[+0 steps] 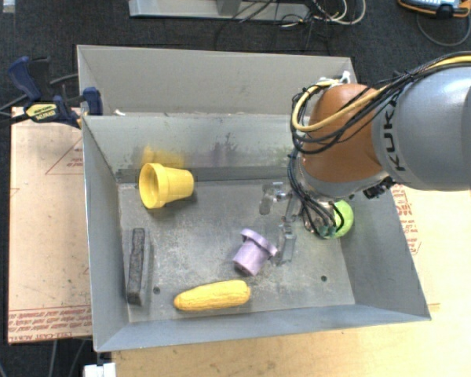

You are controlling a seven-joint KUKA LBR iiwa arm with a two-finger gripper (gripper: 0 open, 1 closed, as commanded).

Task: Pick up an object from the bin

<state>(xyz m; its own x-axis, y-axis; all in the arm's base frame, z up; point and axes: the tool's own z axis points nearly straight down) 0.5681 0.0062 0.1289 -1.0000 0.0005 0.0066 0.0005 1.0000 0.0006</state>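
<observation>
Tool (279, 222), low over bin floor (196, 226) right of centre, fingers apart and empty; small purple cup (251, 254) lying just left of the nearer finger, ungripped; grasp and lift apparently outstanding.

One word can be read: the brand name KUKA, in dark capital letters on the grey casing of the arm (436, 132). It stands up and to the right of the end effector (279, 225), just past the orange wrist cover (341, 144) and along the casing's left edge. The letters are turned on their side, running up and down the casing. The curve of the casing crowds the end of the word.
</observation>
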